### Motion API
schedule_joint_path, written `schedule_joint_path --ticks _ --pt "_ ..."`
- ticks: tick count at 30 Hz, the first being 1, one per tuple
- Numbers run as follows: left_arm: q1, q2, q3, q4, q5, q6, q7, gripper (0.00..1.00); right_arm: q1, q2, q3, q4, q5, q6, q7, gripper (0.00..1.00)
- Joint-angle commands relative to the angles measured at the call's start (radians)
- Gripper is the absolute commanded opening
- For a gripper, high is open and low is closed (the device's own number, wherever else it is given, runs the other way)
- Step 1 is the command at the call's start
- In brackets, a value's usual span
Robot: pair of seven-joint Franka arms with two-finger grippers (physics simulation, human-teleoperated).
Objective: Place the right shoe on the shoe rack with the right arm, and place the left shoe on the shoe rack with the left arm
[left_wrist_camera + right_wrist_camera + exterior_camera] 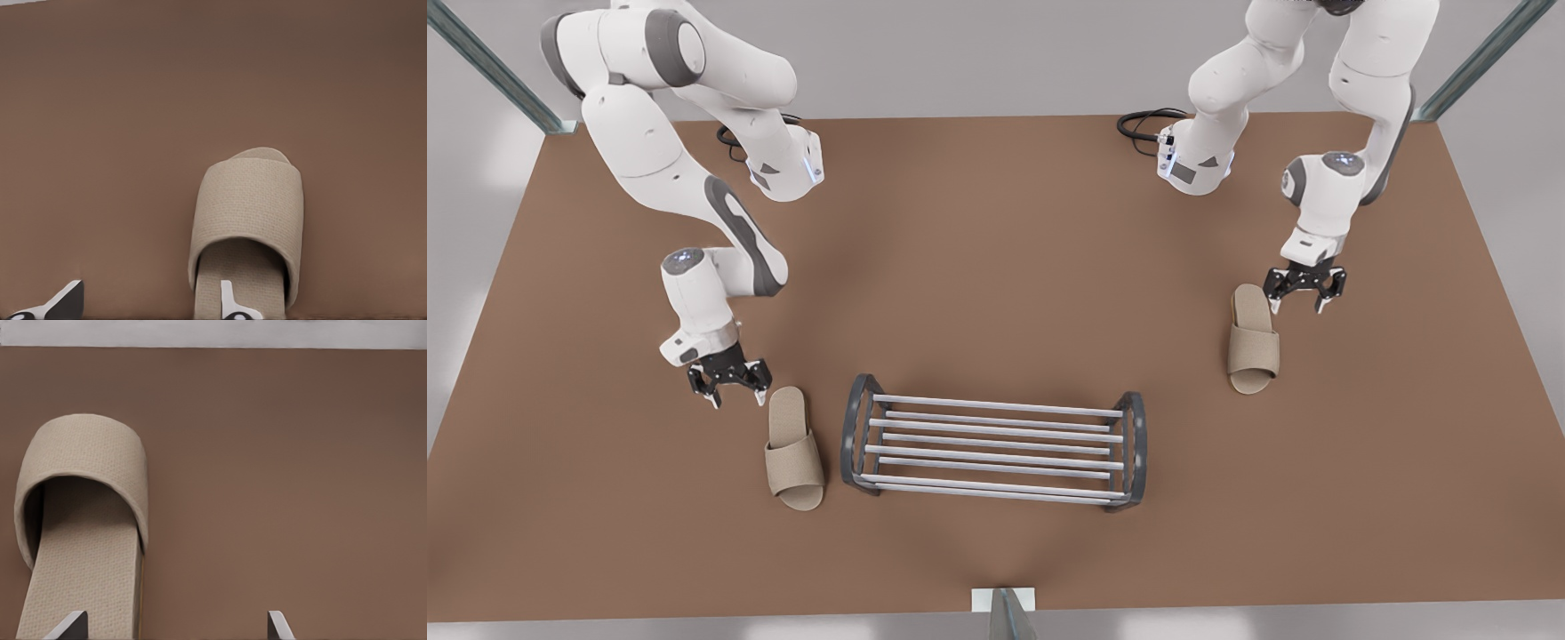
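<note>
Over table (996,267), left gripper (1298,308) spread by left shoe (1253,342) heel; right gripper (738,402) spread beside right shoe (793,449); shoe rack (996,406) between

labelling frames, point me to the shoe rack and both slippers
shoe rack (996,441): front view, middle top bar
slipper beside rack (795,458): front view, its strap
slipper away from rack (1253,342): front view, its strap

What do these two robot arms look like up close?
Both arms are glossy white rounded shells with dark grey patches at the joints. The left tool and right tool are black with two white-tipped fingers. Black cables coil at each base.
</note>
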Motion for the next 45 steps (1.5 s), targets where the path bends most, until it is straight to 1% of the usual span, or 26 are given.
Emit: schedule_joint_path --ticks 1,5,9,12,28,36,39,40,42,43,45 --pt "-0.027 0.033 -0.002 0.009 0.093 0.023 0.058 0.99 0.002 0.054 0.000 0.061 -0.004 0.057 -0.074 1.00" --pt "-0.030 0.107 -0.003 0.063 0.091 0.023 0.058 0.99 0.011 0.160 0.001 0.167 -0.002 0.057 -0.076 1.00" --pt "-0.030 0.182 -0.005 0.126 0.093 0.023 0.058 0.99 0.035 0.173 0.001 0.183 0.011 0.057 -0.074 1.00" --pt "-0.030 0.205 -0.005 0.138 0.093 0.023 0.058 0.99 0.040 0.193 0.001 0.200 0.010 0.057 -0.073 1.00" --pt "-0.012 0.269 -0.005 0.171 0.119 0.023 0.058 0.99 0.054 0.230 0.001 0.259 0.013 0.057 -0.071 1.00" --pt "-0.012 0.281 -0.029 0.203 0.116 0.023 0.058 0.99 0.060 0.256 0.001 0.283 0.014 0.057 -0.071 1.00" --pt "0.000 0.292 -0.029 0.210 0.116 0.023 0.058 0.91 0.060 0.267 0.001 0.295 0.014 0.058 -0.071 1.00" --pt "0.002 0.295 -0.029 0.210 0.116 0.023 0.058 0.86 0.060 0.272 0.001 0.305 0.014 0.057 -0.071 1.00" --pt "0.005 0.295 -0.031 0.210 0.116 0.023 0.058 0.69 0.062 0.287 0.001 0.323 0.014 0.057 -0.071 1.00" --pt "0.006 0.295 -0.031 0.210 0.116 0.023 0.058 0.62 0.062 0.290 0.001 0.325 0.014 0.057 -0.071 1.00" --pt "0.015 0.294 -0.034 0.210 0.114 0.023 0.058 0.56 0.071 0.298 0.001 0.337 0.016 0.057 -0.068 1.00"
